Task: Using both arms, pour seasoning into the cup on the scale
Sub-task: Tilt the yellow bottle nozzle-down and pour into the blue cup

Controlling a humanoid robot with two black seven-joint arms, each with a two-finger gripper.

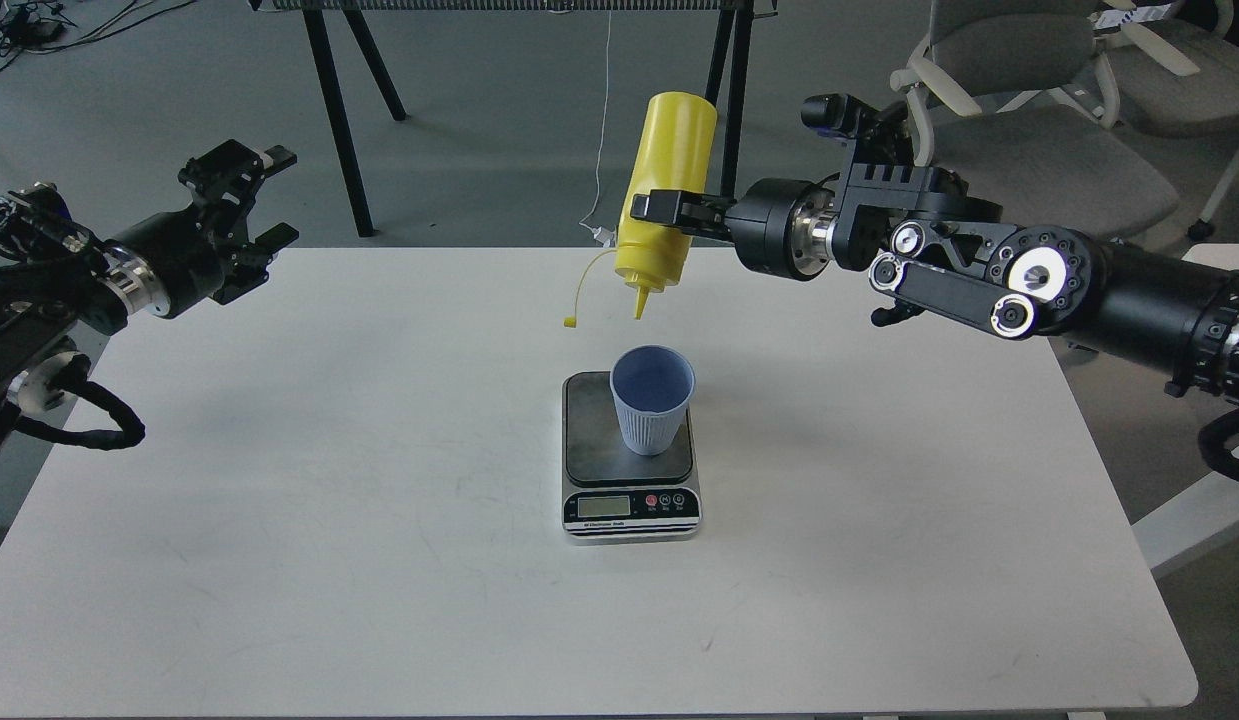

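Note:
The light-blue ribbed cup (652,410) stands upright on the dark platform of the scale (591,450) at the table's middle. My right gripper (664,211) is shut on the yellow seasoning bottle (667,182) and holds it upside down, nozzle pointing down just above and slightly behind the cup's rim. The open cap hangs on its thin strap to the nozzle's left. No seasoning shows leaving the nozzle. My left gripper (264,198) is open and empty above the table's far left corner.
The white table (379,560) carries only the scale and cup. Black table legs (339,120) and a white cable stand behind it. Office chairs (1029,90) sit at the back right, beyond my right arm.

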